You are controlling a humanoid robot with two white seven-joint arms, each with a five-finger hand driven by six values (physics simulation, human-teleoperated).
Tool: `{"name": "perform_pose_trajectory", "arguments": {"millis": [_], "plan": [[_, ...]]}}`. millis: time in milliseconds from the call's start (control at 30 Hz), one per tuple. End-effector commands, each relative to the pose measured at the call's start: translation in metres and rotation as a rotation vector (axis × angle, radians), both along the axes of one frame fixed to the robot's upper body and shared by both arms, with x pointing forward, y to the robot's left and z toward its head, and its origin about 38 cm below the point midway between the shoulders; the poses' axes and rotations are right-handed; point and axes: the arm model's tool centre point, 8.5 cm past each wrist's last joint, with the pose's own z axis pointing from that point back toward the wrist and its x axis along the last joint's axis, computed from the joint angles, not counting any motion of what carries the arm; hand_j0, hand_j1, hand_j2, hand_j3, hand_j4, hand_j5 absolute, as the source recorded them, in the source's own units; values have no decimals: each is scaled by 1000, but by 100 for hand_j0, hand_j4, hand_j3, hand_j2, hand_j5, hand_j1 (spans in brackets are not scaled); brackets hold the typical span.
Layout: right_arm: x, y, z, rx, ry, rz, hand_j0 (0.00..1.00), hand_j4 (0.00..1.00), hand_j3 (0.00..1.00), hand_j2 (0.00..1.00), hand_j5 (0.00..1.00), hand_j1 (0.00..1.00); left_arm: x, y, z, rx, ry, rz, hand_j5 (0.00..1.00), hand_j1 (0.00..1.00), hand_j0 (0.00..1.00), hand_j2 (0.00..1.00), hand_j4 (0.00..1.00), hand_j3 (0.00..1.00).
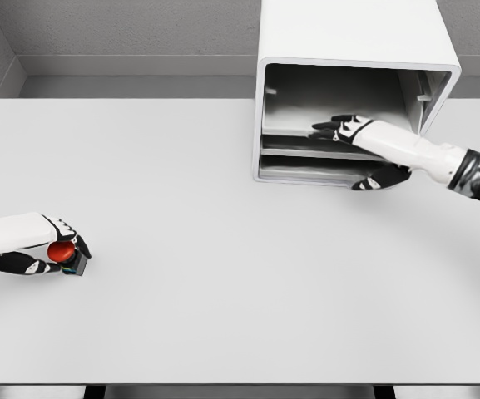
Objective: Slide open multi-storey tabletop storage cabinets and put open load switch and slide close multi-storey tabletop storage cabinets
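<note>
- Pale grey table (223, 249) filling most of the view, matte and evenly lit, its near edge running along the bottom of the picture with dark gaps below.
- Beyond the far edge, a grey textured wall (140, 25) with a lighter band along its base; a second wall meeting it in the far left corner.
- At the far right of the table, a white storage cabinet (356, 33) with rounded corners, open front facing the near side, grey interior with shelf-like drawer levels (314, 154) stacked low inside.
- Right hand (360, 150) reaching in from the right, forearm across the cabinet's right front edge; upper fingers (331, 126) stretched out flat over a level inside, dark thumb or lower fingers (381, 179) showing beneath at the front lip; whether anything is actually pinched, cannot tell.
- Left hand (44, 245) resting on the table at the near left, well apart from the cabinet, fingers curled around the load switch (66, 253).
- Switch seen as a red round knob on a dark body, partly hidden by the fingers, low against the tabletop.
</note>
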Motion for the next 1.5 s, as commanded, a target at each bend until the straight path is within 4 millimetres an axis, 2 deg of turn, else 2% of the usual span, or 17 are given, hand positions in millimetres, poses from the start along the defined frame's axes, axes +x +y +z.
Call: {"name": "perform_pose_trajectory", "arguments": {"millis": [0, 100, 233, 400, 567, 700, 833, 900, 1067, 1267, 1367, 1467], "plan": [[-5, -7, 6, -57, -16, 11, 100, 100, 100, 100, 100, 100, 1, 0, 2, -6, -4, 3, 57, 57, 57, 57, 57, 57], [-11, -11, 10, -53, -28, 8, 100, 100, 100, 100, 100, 100, 1, 0, 2, -7, -2, 3, 51, 51, 51, 51, 51, 51], [-20, -6, 11, -54, -31, 37, 100, 100, 100, 100, 100, 100, 1, -1, 2, -7, -2, 2, 46, 46, 46, 46, 46, 46], [-30, -2, 14, -55, -36, 65, 100, 100, 100, 100, 100, 100, 3, -2, 3, -9, -8, -1, 44, 44, 44, 44, 44, 44], [-38, -11, 19, -43, -53, 46, 100, 100, 100, 100, 100, 100, 8, -4, 14, -18, -38, -4, 44, 44, 44, 44, 44, 44], [-42, -13, 21, -54, -52, 51, 100, 100, 100, 100, 100, 100, 18, -7, 31, -26, -88, -8, 44, 44, 44, 44, 44, 44], [-47, -15, 14, -58, -32, 53, 100, 100, 100, 100, 100, 100, 25, -17, 35, -48, -112, -26, 44, 44, 44, 44, 44, 44], [-56, -16, 19, -73, -33, 72, 100, 100, 100, 100, 100, 100, 29, -22, 39, -53, -127, -36, 44, 44, 44, 44, 44, 44], [-64, -14, 20, -66, -34, 88, 100, 100, 100, 100, 100, 100, 39, -37, 45, -84, -159, -60, 44, 44, 44, 44, 44, 44], [-69, -24, 34, -74, -69, 74, 100, 100, 100, 100, 100, 100, 54, -63, 55, -116, -217, -109, 44, 44, 44, 44, 44, 44], [-65, -28, 50, -18, -96, 49, 100, 100, 100, 100, 100, 100, 57, -70, 58, -119, -235, -124, 44, 44, 44, 44, 44, 44], [-63, -10, 37, 21, -74, 78, 100, 100, 100, 100, 100, 100, 61, -79, 61, -127, -242, -143, 44, 44, 44, 44, 44, 44]]}}
